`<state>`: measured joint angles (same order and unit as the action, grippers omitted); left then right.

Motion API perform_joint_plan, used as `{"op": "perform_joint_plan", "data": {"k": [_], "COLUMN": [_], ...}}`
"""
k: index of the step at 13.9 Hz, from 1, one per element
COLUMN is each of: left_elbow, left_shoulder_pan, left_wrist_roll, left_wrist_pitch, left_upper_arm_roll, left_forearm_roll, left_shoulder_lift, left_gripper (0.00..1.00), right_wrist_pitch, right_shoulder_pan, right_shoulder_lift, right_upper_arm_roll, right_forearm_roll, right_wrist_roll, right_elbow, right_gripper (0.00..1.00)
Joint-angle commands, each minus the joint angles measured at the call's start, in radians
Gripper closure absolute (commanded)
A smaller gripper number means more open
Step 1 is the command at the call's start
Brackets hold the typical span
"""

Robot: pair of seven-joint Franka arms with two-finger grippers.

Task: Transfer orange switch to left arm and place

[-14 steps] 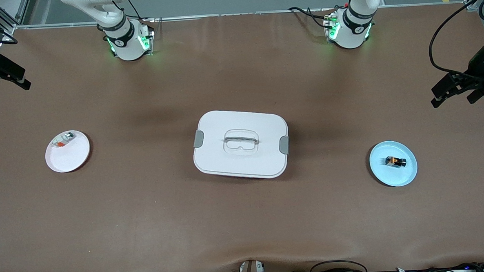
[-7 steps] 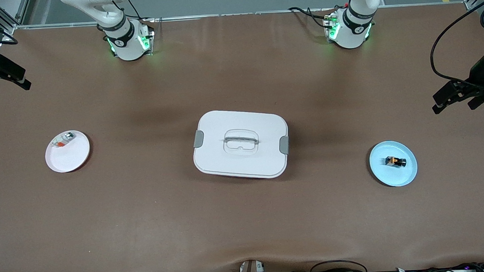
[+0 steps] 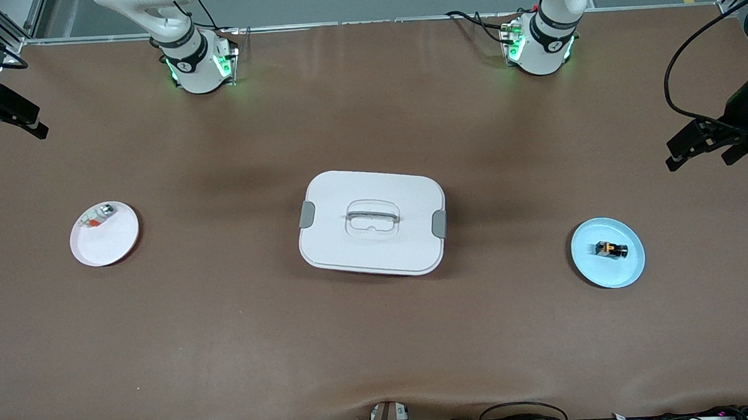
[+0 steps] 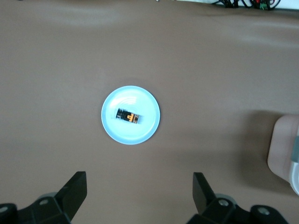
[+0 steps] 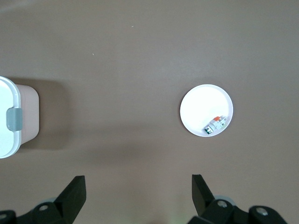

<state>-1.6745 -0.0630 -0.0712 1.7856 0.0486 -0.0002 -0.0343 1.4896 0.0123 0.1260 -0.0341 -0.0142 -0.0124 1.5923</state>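
Switch [image 3: 611, 249] on the blue plate [image 3: 629, 271], untouched, toward the left arm's end of the table.
Left gripper [image 3: 702, 146] has drifted slightly over the brown table [image 3: 379, 336] edge above the plate, fingers wide and empty; likely lining up its descent; right gripper [image 3: 13, 119] waits wide open at its own end; box [image 3: 372, 221] sits mid-table between the blue plate and the white plate [image 3: 113, 243] holding a silver part [image 3: 98, 216]; grey floor past the bases.

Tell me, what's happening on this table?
Nothing is being held yet. The switch lies on a blue plate toward the left arm's end, with the box mid-table. The left tool hangs open above the table near that plate. The right tool waits open at its end, near a white plate.
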Motion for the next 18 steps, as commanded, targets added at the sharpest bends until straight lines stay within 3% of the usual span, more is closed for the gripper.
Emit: {"op": "perform_joint_plan", "data": {"k": [1, 18], "left_elbow": [0.131, 0.157], "left_shoulder_pan": [-0.021, -0.018], "left_wrist_roll": [0.014, 0.007], "left_wrist_pitch": [-0.063, -0.086], "left_upper_arm_roll": [0.004, 0.004], "left_forearm_roll": [0.009, -0.007], "left_shoulder_lift": [0.085, 0.114], "left_gripper": [0.0, 0.0], "right_wrist_pitch": [0.006, 0.001], "right_shoulder_pan": [-0.005, -0.006], "right_shoulder_lift": [0.029, 0.026], "right_upper_arm_roll": [-0.003, -0.001], "right_forearm_roll": [-0.003, 0.005], "right_wrist_roll": [-0.003, -0.004], "right_elbow": [0.028, 0.023], "right_gripper": [0.0, 0.0]}}
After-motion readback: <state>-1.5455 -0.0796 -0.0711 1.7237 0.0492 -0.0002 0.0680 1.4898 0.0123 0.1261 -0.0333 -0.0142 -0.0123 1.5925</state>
